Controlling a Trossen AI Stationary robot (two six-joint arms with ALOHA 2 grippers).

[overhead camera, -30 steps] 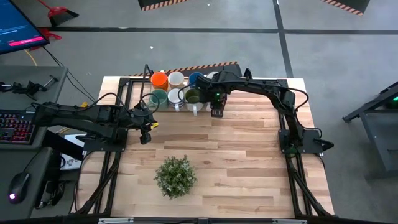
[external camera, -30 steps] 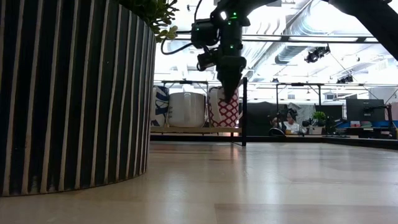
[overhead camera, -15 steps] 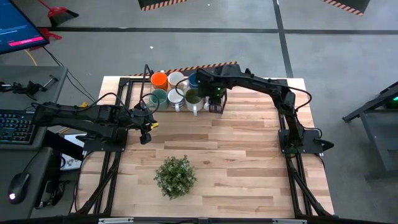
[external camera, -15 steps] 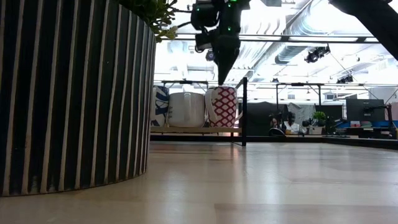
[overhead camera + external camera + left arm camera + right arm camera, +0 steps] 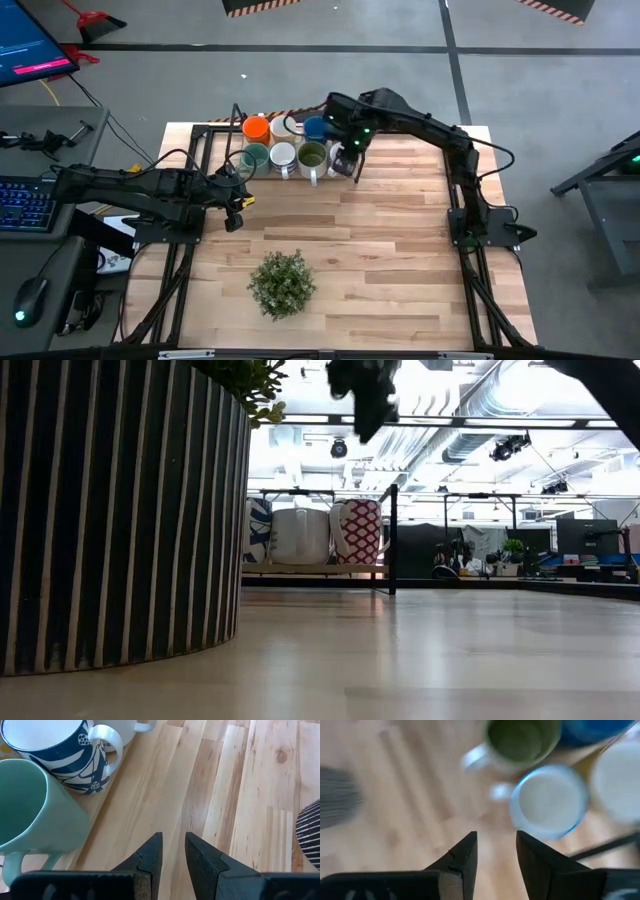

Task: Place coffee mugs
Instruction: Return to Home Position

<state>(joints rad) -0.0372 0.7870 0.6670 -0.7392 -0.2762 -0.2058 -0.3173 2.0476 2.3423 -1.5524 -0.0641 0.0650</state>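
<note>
We judge placing done: the right gripper (image 5: 495,840) hangs released over the shelved small round ceramic mugs (image 5: 283,155), while the left gripper (image 5: 173,842) waits, slightly parted.

The right arm (image 5: 440,140) arches from right of centre toward the upper middle of the high view; its right gripper (image 5: 350,165) points down, fingers (image 5: 462,852) parted, empty; the left gripper (image 5: 234,212) hangs at middle left, fingers (image 5: 150,855) narrowly apart.
</note>
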